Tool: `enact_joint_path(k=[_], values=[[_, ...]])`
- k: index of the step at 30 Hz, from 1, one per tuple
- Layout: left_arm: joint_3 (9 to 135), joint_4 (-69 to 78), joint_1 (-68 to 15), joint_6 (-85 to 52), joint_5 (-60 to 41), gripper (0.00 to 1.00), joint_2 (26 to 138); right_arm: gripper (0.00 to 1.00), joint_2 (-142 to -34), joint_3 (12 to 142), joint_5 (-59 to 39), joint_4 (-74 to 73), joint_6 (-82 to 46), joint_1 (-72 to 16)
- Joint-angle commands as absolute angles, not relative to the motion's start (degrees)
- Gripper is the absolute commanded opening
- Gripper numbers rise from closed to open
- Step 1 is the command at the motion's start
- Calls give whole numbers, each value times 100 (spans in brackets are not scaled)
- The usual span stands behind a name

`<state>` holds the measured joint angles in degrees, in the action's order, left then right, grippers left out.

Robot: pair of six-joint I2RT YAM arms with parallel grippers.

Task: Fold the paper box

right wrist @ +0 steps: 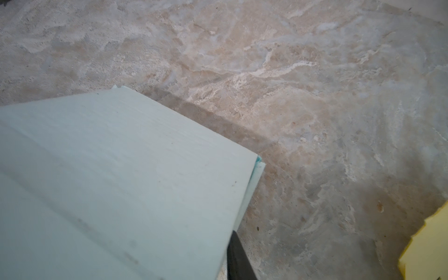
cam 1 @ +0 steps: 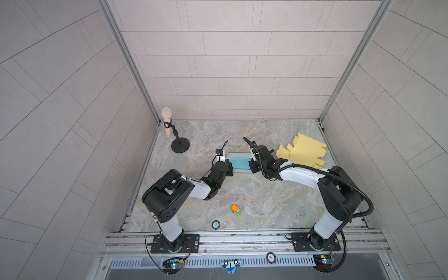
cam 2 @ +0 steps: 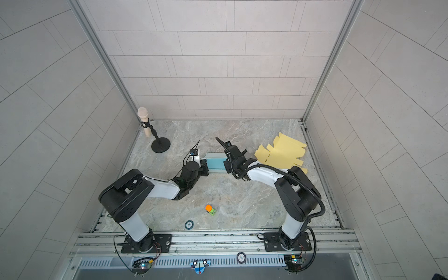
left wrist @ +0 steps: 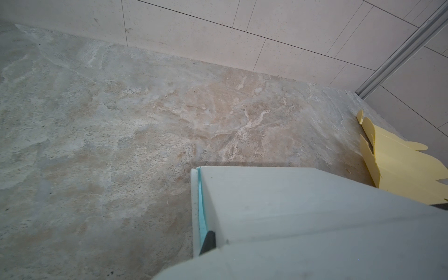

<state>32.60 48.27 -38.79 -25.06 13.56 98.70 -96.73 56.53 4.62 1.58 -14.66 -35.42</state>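
The paper box is pale blue and lies mid-table, with my two grippers at its two ends. My left gripper is shut on the left end wall. In the left wrist view one dark finger sits tucked between the doubled layers of the box. My right gripper is shut on the right end. In the right wrist view a dark finger presses against the outside of the box at its end edge. The other fingers are hidden by the paper.
Flat yellow box blanks lie just right of the right gripper, near the right wall. A microphone on a black stand stands at the back left. A small orange and green toy and a round disc lie near the front.
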Motion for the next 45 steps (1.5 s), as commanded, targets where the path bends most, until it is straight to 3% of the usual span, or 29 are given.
enact_joint_path(k=[1,11,29,36,45], values=[[3135,4738,-3990,-2651,1133,7,10035,17,-9453,5469,348,-16,-1599,-3645],[3217,4652,-3990,-2766,1171,6,10177,32,-8884,4711,220,-407,-1522,-3643],[3400,4276,-3997,-2751,1292,8,10206,42,-6763,3128,-128,-895,-1397,-3739],[3532,4040,-4118,-2503,1459,10,10134,41,-6101,3944,2,-5,-2483,-3738],[3570,4012,-4232,-2495,1523,11,10171,38,-7168,5379,631,1057,-3369,-3707]])
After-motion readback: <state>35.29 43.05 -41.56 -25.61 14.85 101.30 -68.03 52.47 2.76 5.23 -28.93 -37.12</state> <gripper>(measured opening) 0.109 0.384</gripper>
